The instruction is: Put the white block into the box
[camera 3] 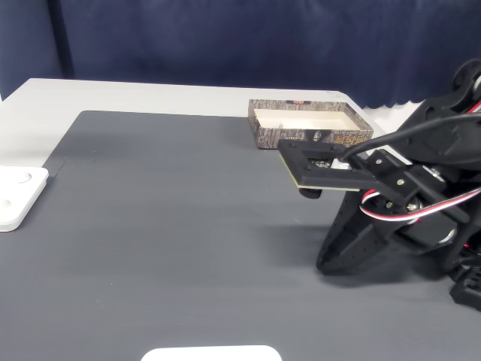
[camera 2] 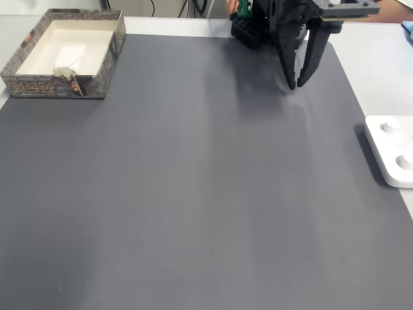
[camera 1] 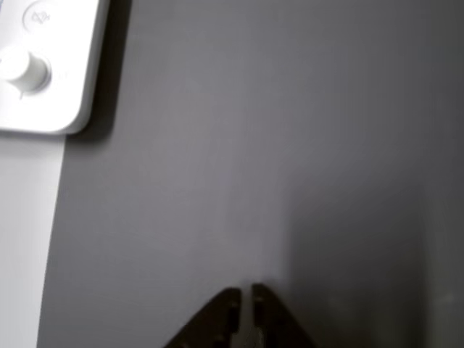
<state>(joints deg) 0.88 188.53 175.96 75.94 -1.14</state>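
Inside the box [camera 2: 103,71], white block [camera 2: 71,55].

The grey mat [camera 2: 193,181] on the table lies bare across its middle — open room from the jaws to the box [camera 2: 106,71]. A white device [camera 2: 390,155] sits at the mat's right edge in a fixed view, well apart from the box.
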